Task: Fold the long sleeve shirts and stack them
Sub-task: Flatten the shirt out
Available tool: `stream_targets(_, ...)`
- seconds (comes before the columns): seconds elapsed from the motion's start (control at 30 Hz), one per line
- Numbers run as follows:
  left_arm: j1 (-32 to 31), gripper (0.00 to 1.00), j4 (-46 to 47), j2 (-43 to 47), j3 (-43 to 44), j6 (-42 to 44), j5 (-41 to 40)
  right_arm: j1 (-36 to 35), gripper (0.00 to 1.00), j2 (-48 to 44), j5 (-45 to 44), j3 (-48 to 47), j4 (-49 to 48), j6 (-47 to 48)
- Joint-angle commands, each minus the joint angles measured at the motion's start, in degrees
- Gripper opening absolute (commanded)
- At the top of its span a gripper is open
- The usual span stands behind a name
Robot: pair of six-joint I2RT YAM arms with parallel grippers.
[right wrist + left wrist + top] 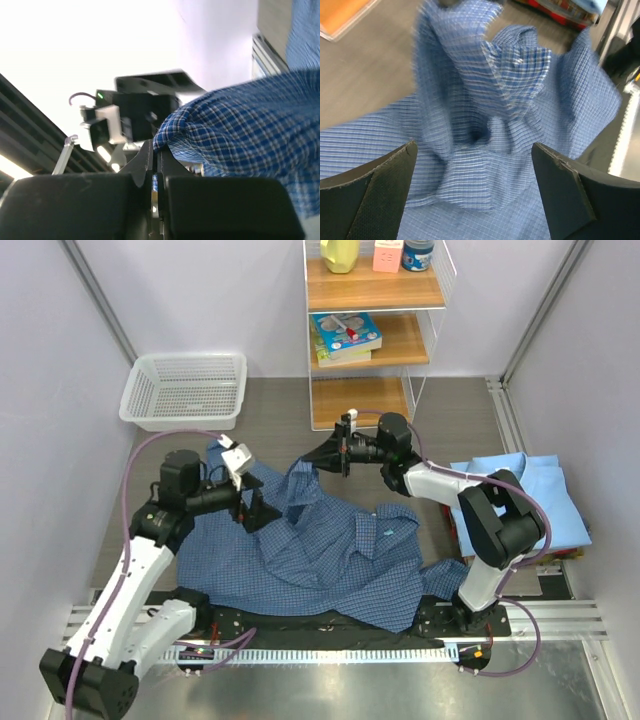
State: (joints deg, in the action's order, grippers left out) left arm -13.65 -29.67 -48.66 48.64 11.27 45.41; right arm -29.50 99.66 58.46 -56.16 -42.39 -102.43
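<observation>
The dark blue checked shirt (320, 560) lies rumpled and unfolded on the table (270, 425). The right gripper (341, 454) is clamped on one raised edge. The left gripper (248, 508) hovers above the cloth, jaws wide apart and empty. The light blue shirt (545, 495) looks folded at the right. The checked one is yet to be folded and stacked.

The checked shirt (320, 560) is soft, matt woven cloth. The plain light blue shirt (540, 495) at right looks smoother. Far left, the basket (185, 390) is white plastic mesh. The fingers (370, 200) of the left gripper (474, 147) are matt black, finely textured.
</observation>
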Motion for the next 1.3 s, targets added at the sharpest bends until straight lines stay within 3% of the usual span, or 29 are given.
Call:
stream_targets(0.0, -6.37, 0.97, 15.33, -2.04, -1.88, -22.74, -11.46, 0.23, 0.01, -2.36, -9.48, -2.81, -2.70, -1.72)
stream_targets(0.17, -9.72, 0.99, 22.46, -6.61, -0.57, -27.35, -18.50, -0.03, 0.01, -4.29, -16.44, -0.80, -3.40, -0.75)
stream_targets(0.23, -10.60, 0.97, 25.09, -9.33, 0.31, -27.61, -17.64, -0.21, 0.01, -4.47, -16.71, -0.35, -4.28, -0.84)
stream_targets(0.37, -12.54, 0.80, 26.07, -12.93, 2.07, -27.62, -17.54, -0.30, 0.01, -5.00, -16.62, -1.14, -4.63, -0.49)
stream_targets(0.4, -12.45, 0.55, 25.55, -13.56, 2.51, -27.53, -18.85, -0.30, 0.01, -5.00, -16.53, -1.67, -5.15, -0.31)
stream_targets(0.5, -12.37, 0.00, 16.44, -15.49, 9.78, -20.26, -20.88, 0.40, 0.11, -6.22, -14.52, -2.20, -5.42, 2.39)
stream_targets(0.53, -12.10, 0.00, 9.44, -15.67, 14.94, -14.92, -21.15, 1.71, 0.23, -7.45, -13.21, -1.94, -5.33, 3.46)
stream_targets(0.6, -9.74, 0.00, 3.07, -15.58, 19.80, -8.40, -17.58, 3.82, 0.37, -9.30, -11.44, -1.50, -1.33, 11.26)
stream_targets(0.67, -8.94, 0.00, -12.37, -17.76, 30.51, 6.87, -13.43, 7.60, 0.48, -11.93, -7.93, -3.76, 6.14, 21.96)
stream_targets(0.7, -8.94, 0.00, -18.26, -18.74, 34.90, 12.23, -9.94, 8.74, 0.56, -12.64, -6.70, -5.26, 14.71, 35.93)
stream_targets(0.73, -8.85, 0.00, -31.37, -19.97, 41.38, 18.73, -8.42, 9.71, 0.61, -13.43, -5.56, -7.01, 19.75, 43.56)
stream_targets(0.77, -8.85, 0.00, -36.46, -21.72, 44.40, 28.71, -7.19, 11.37, 0.69, -14.65, -4.50, -11.38, 25.37, 51.73)
stream_targets(0.8, -8.85, 0.00, -41.21, -22.52, 46.26, 33.42, -6.48, 11.74, 0.81, -15.36, -5.27, -13.86, 38.39, 71.65)
stream_targets(0.87, -8.85, 0.00, -52.12, -23.66, 51.26, 46.21, -5.33, 11.92, 0.88, -16.94, -7.47, -18.61, 50.76, 88.37)
stream_targets(0.9, -8.94, 0.01, -55.37, -25.06, 52.68, 50.22, -4.81, 11.92, 0.95, -17.47, -8.18, -19.07, 51.44, 97.42)
stream_targets(0.97, -8.94, 0.01, -63.00, -26.30, 57.15, 56.81, -2.44, 11.92, 1.00, -18.18, -7.58, -19.86, 51.10, 103.20)
stream_targets(1.07, -8.94, 0.01, -65.43, -26.49, 59.46, 63.96, 1.68, 9.73, 1.00, -18.10, -3.89, -21.09, 50.39, 111.12)
stream_targets(1.27, -12.53, 0.00, -65.51, -18.76, 52.80, 68.01, 9.43, 3.14, 1.00, -15.46, 2.44, -23.11, 51.26, 123.06)
